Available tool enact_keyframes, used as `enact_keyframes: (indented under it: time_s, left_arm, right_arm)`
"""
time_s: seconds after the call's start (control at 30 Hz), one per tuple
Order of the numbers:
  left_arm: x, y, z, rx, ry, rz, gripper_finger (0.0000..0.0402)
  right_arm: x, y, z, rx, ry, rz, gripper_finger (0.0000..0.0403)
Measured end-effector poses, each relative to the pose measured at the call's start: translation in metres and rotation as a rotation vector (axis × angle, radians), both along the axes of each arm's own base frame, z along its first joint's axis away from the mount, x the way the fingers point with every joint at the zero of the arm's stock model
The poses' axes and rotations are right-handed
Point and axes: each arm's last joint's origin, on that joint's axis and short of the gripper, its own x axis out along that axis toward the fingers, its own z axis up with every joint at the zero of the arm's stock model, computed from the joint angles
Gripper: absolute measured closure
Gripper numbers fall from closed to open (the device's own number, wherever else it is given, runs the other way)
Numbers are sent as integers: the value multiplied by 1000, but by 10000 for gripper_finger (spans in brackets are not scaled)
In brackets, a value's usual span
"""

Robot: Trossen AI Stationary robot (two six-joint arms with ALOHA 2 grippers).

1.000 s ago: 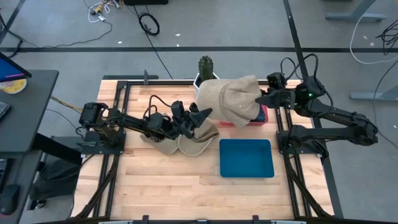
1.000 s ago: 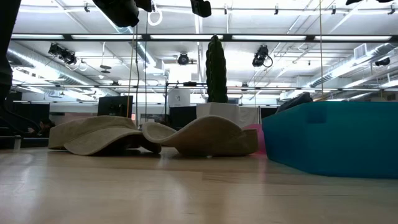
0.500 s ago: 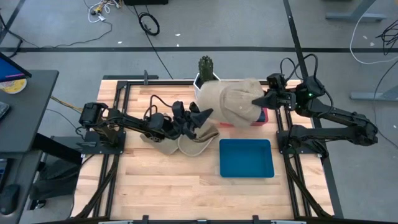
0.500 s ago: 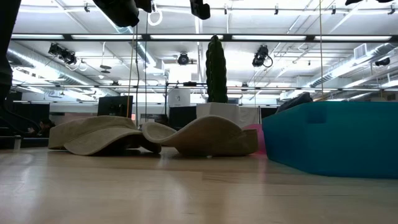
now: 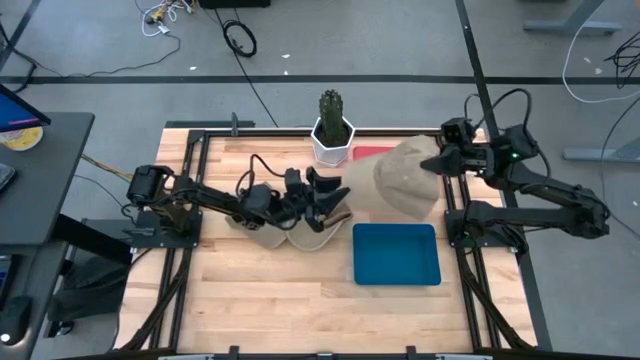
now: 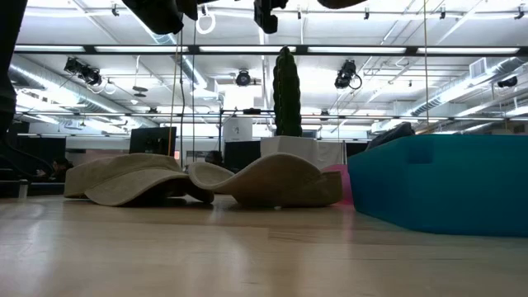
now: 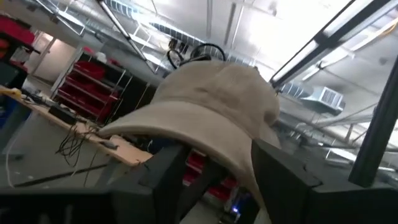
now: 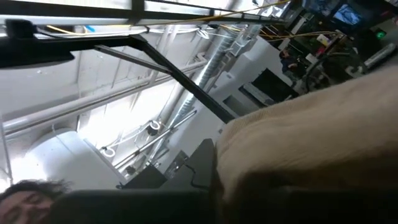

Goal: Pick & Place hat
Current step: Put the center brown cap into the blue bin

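Observation:
A beige baseball hat hangs in the air over the table's far right part, above the blue tray's far edge. My right gripper is shut on the side of it that faces the table's right. The left wrist view shows the hat ahead, crown and brim. My left gripper stands open just left of the hat, its fingers apart and nothing between them. Below it, two more beige hats rest on the table by their brims. My right gripper pinches the hat's right-hand side between its two fingers; brim or crown, I cannot tell. The fingers come level from the table's right. Cloth bulges thick beside one finger. The hat hangs lifted clear of the table.
A potted cactus stands at the far middle, with a pink thing on the table beside it. The blue tray lies near the right. Bare wood lies toward the near edge.
My left gripper has opened, let go of the hat and dropped back a little toward the hats on the table. My right gripper has shut on the hat and drawn it toward the table's right edge, away from the cactus and off the pink thing.

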Motion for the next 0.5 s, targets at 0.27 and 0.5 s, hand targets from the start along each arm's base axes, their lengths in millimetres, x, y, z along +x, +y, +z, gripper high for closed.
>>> enact_keyframes:
  time_s: [0.27, 0.5]
  left_arm:
    - [-2, -5, 2, 5, -6, -11, 205]
    - [-6, -5, 10, 63, -11, 23, 204]
  right_arm:
    - [-26, 13, -3, 7, 85, 69, 388]
    - [-46, 25, -28, 41, 311, 30, 388]
